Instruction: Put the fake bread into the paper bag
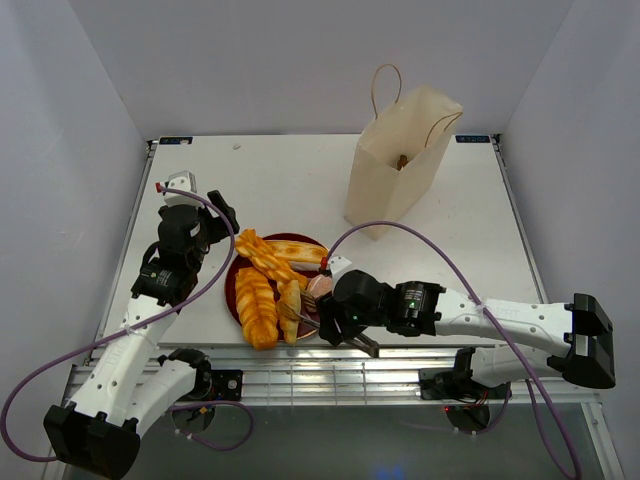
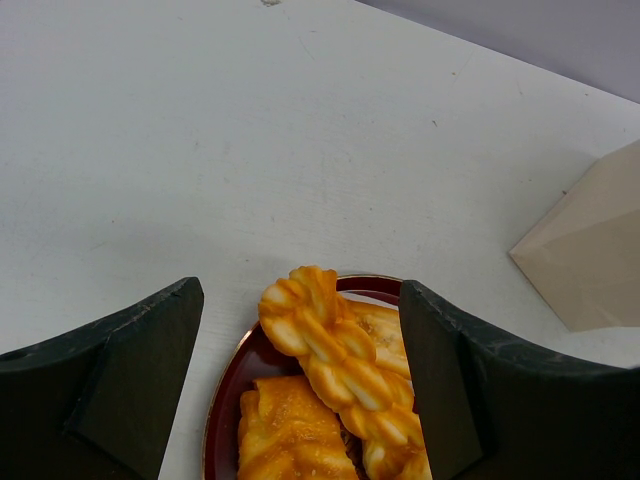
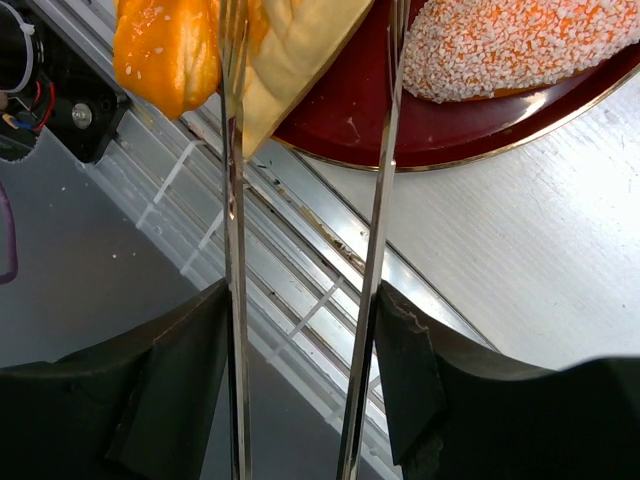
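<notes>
The fake bread lies on a dark red plate (image 1: 232,292): golden braided loaves (image 1: 268,258) (image 2: 335,350), a pale wedge (image 3: 290,50) and a pinkish sprinkled piece (image 3: 500,40). My right gripper (image 1: 337,325) (image 3: 300,330) holds the metal tongs (image 3: 232,200), with a finger pressing on each arm. The tong arms reach over the plate's near rim and straddle the pale wedge; their tips are over the plate. My left gripper (image 1: 215,222) (image 2: 298,295) hangs open above the plate's far-left rim. The paper bag (image 1: 400,165) (image 2: 590,260) stands upright at the back right, with a small brown piece showing inside.
The plate sits close to the table's near edge, where a metal rail (image 3: 330,250) runs beneath the tongs. White walls close in the table on three sides. Purple cables loop from both arms, one arching over the table (image 1: 400,228) in front of the bag.
</notes>
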`<state>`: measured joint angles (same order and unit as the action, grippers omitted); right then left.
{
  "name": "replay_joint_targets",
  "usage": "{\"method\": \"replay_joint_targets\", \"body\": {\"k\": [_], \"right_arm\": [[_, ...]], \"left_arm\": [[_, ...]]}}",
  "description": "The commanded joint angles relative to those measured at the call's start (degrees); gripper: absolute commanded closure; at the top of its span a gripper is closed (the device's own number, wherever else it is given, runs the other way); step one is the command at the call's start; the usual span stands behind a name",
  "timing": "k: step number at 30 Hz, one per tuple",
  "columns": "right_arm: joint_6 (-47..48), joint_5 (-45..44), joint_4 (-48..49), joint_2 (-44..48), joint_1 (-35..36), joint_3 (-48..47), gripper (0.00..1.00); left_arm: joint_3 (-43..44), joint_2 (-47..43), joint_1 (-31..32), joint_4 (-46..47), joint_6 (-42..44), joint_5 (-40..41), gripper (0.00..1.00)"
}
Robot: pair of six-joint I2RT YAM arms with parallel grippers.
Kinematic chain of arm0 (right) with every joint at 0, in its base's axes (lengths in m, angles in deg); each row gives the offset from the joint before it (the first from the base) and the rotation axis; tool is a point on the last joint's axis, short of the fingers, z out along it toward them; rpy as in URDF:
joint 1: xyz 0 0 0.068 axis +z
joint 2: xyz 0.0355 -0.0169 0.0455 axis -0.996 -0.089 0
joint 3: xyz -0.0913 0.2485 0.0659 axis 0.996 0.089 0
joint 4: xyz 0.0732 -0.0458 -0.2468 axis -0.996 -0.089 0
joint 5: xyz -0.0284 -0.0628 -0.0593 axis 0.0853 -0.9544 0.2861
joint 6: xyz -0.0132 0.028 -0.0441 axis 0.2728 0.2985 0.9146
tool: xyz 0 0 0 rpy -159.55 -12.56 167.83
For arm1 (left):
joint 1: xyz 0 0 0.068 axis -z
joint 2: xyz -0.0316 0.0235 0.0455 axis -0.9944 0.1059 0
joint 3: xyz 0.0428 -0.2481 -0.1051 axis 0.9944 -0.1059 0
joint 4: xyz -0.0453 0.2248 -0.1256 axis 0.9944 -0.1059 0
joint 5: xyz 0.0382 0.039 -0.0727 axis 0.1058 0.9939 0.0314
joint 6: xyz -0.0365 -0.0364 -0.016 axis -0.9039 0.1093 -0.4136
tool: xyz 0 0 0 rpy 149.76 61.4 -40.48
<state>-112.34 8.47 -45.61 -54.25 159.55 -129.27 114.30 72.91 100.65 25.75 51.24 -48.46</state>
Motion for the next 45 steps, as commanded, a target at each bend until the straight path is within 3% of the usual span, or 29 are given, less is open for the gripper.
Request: {"method": "replay_joint_targets", "body": {"k": [1, 12, 26, 38, 45], "right_arm": [[-0.46, -2.36, 1.58, 0.59, 0.32, -1.36, 0.4], [-0.02, -1.4, 2.46, -0.72, 0.32, -2.24, 0.44], [0.24, -3.42, 2.37, 0.93, 0.41, -3.47, 0.59], [0.68, -6.14, 1.85, 7.79, 0.41, -6.89, 0.6], [3.58, -13.87, 1.41, 11.66, 0.32, -10.49, 0.59]], "left_arm": [[-0.46, -0.58, 0.32, 0.99, -0.1, -0.58, 0.11], [-0.46, -0.58, 0.23, 0.99, -0.1, -0.58, 0.11], [-0.38, -0.41, 0.32, 0.99, -0.19, -0.93, 0.11], [-0.55, -0.67, 0.23, 0.99, -0.19, -0.93, 0.11], [-0.38, -0.58, 0.23, 0.99, -0.19, -1.02, 0.11]]}}
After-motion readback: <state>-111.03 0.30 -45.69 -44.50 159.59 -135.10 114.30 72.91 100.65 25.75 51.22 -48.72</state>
